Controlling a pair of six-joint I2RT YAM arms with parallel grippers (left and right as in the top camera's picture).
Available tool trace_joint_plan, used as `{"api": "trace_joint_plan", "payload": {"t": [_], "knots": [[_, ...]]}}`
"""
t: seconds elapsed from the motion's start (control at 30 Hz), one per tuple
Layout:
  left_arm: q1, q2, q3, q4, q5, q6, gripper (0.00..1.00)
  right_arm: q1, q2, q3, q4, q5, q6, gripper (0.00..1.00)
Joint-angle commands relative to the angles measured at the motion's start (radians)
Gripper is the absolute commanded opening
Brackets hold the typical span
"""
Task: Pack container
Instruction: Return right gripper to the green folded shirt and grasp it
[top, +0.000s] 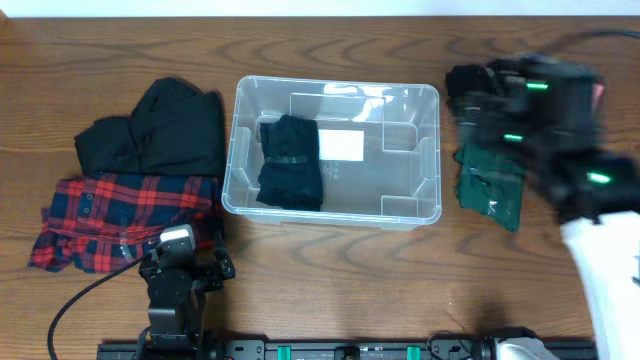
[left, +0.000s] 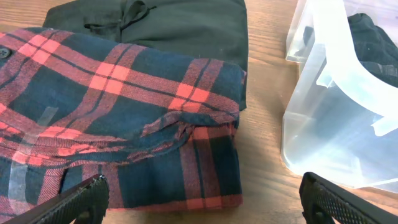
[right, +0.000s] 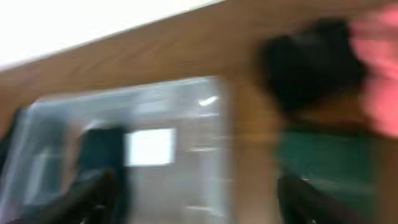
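The left gripper (left: 204, 186) has its fingers wide apart with nothing between them, low over the front edge of a red plaid shirt (left: 124, 124) that lies left of the container (top: 335, 81). A strip of bare table (left: 261, 155) runs between the shirt's edge and the container's left wall. Behind the shirt, also left of the container, lies a black garment (top: 160, 130).

The right gripper (right: 196, 196) is blurred; its fingers look parted and empty, right of the container near a green garment (top: 490, 185).

Inside the container, a folded black garment (top: 290, 162) lies against the left wall, just beside a white label (top: 341, 146). Bare floor shows in the container's right part.
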Motion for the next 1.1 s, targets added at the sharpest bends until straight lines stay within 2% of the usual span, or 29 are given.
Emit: {"api": "trace_joint_plan", "payload": {"t": [0.0,0.1,0.2,0.3,0.33,0.57,0.7,0.83,1.07], "knots": [[0.005,-0.007,-0.013,0.002,-0.005,0.013,0.98,-0.220,0.033,-0.016,-0.079,-0.003,-0.074,0.90],[0.005,-0.007,-0.013,0.002,-0.005,0.013,0.98,-0.396,0.092,-0.031,-0.131,-0.077,-0.110,0.97],[0.005,-0.007,-0.013,0.002,-0.005,0.013,0.98,-0.523,0.195,-0.055,-0.138,-0.171,-0.158,0.98],[0.005,-0.007,-0.013,0.002,-0.005,0.013,0.98,-0.583,0.313,-0.076,-0.121,-0.249,-0.211,0.95],[0.005,-0.007,-0.013,0.001,-0.005,0.013,0.98,-0.588,0.348,-0.079,-0.112,-0.262,-0.230,0.92],[0.005,-0.007,-0.013,0.001,-0.005,0.013,0.98,-0.579,0.568,-0.080,-0.023,-0.288,-0.283,0.90],[0.005,-0.007,-0.013,0.001,-0.005,0.013,0.98,-0.565,0.641,-0.082,0.043,-0.403,-0.337,0.88],[0.005,-0.007,-0.013,0.002,-0.005,0.013,0.98,-0.534,0.702,-0.085,0.077,-0.420,-0.338,0.86],[0.005,-0.007,-0.013,0.002,-0.005,0.013,0.98,-0.478,0.787,-0.087,0.095,-0.423,-0.338,0.71]]}}
